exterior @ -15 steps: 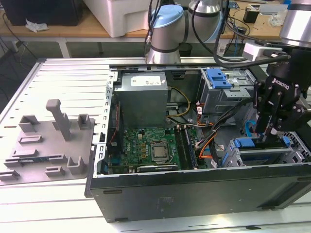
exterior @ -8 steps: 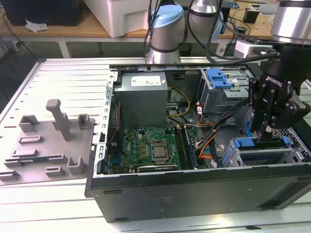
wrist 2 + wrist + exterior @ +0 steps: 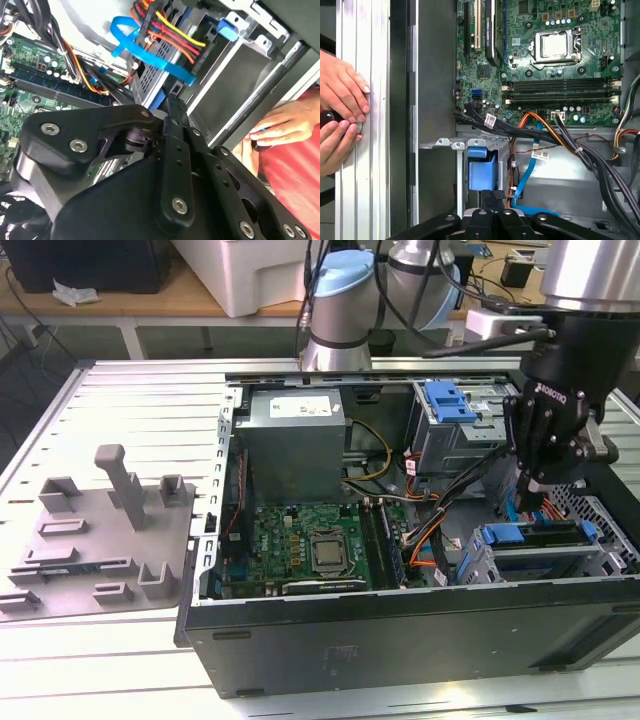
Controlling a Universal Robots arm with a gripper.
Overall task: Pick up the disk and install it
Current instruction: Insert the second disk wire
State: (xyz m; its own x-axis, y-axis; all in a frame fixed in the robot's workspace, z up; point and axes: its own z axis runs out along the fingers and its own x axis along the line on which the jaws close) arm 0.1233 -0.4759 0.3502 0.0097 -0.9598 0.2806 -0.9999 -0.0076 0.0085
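The disk [image 3: 532, 540], in its blue carrier frame, lies inside the grey drive cage at the front corner of the open computer case, at the exterior view's right. In the first wrist view the blue carrier of the disk [image 3: 481, 172] shows inside the cage. My gripper [image 3: 530, 502] hangs straight above that cage, its black fingers nearly closed with nothing seen between them. The tips of my gripper [image 3: 492, 196] reach down to the carrier's end. In the second wrist view my gripper [image 3: 172, 104] points at the cage beside a blue flat cable [image 3: 150, 55].
The case holds a green motherboard [image 3: 310, 540], a grey power supply [image 3: 295, 440] and loose orange and black cables [image 3: 545, 130]. A blue latch [image 3: 447, 400] tops the upper drive cage. A grey fixture plate [image 3: 100, 540] lies at the exterior view's left. A person's hands [image 3: 340, 115] rest on the table rail.
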